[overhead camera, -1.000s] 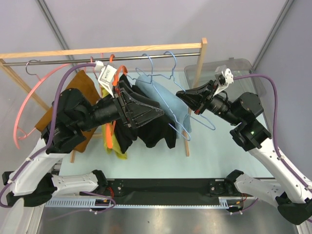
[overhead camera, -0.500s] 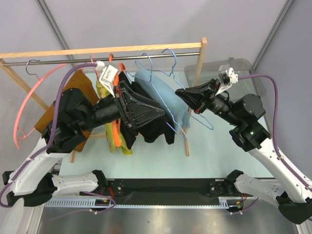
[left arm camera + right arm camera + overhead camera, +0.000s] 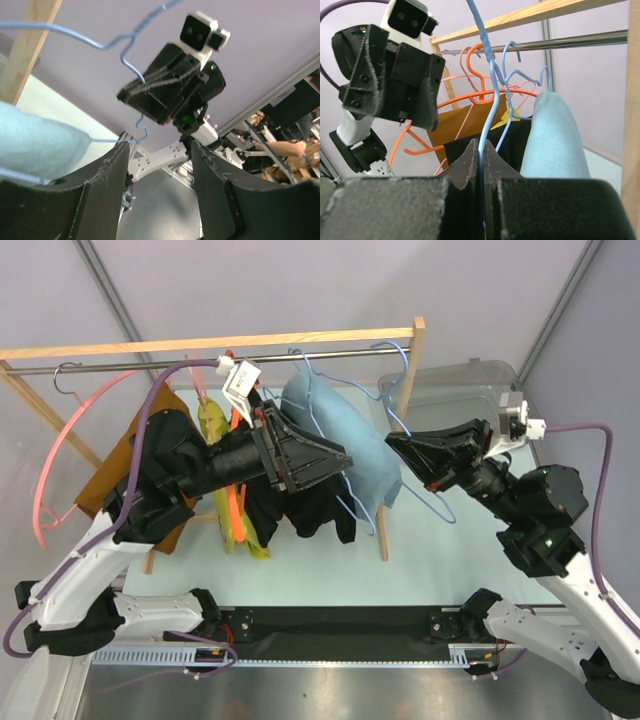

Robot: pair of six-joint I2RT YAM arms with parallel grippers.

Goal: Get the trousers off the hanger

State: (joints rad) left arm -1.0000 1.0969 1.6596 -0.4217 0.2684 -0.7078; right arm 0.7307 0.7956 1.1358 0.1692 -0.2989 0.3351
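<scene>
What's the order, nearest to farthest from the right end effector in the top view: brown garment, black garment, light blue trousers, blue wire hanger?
1. Blue wire hanger: pinched in the right end effector itself.
2. Light blue trousers: just to its left.
3. Black garment: farther left and lower.
4. Brown garment: far left end of the rail.

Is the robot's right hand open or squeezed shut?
Shut. In the right wrist view the right gripper pinches the thin wire of the blue hanger, with no gap between its jaws.
</scene>
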